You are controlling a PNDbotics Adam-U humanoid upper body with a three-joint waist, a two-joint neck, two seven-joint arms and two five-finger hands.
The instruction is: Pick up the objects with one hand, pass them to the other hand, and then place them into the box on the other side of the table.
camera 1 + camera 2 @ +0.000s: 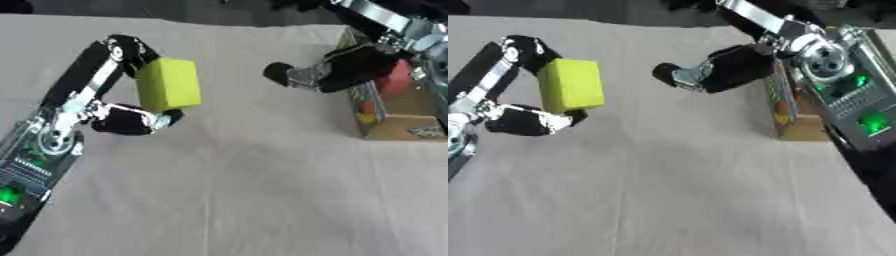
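A: Yellow-green and blocky, that's the block (168,83) the left hand (122,107) has, fingers above it and thumb curled under its lower edge, lifted off the cloth-covered table (245,190).

B: Why is it held up like that, out to the hand's right?

A: My guess is it's being offered across. The free long face points toward the right hand (337,70), so there's bare surface for the other side to take.

B: And the right hand?

A: It's well apart from the block, with open cloth between them. It carries nothing, and its fingers look spread open, though I can't tell for certain how far they're curled.

B: Where's the box?

A: The cardboard box (398,122) sits just behind and to the right of the right hand, close enough that a drop would need little travel. Something red (395,80) already lies inside it.

B: So the handover isn't done.

A: Not yet, I'd judge.
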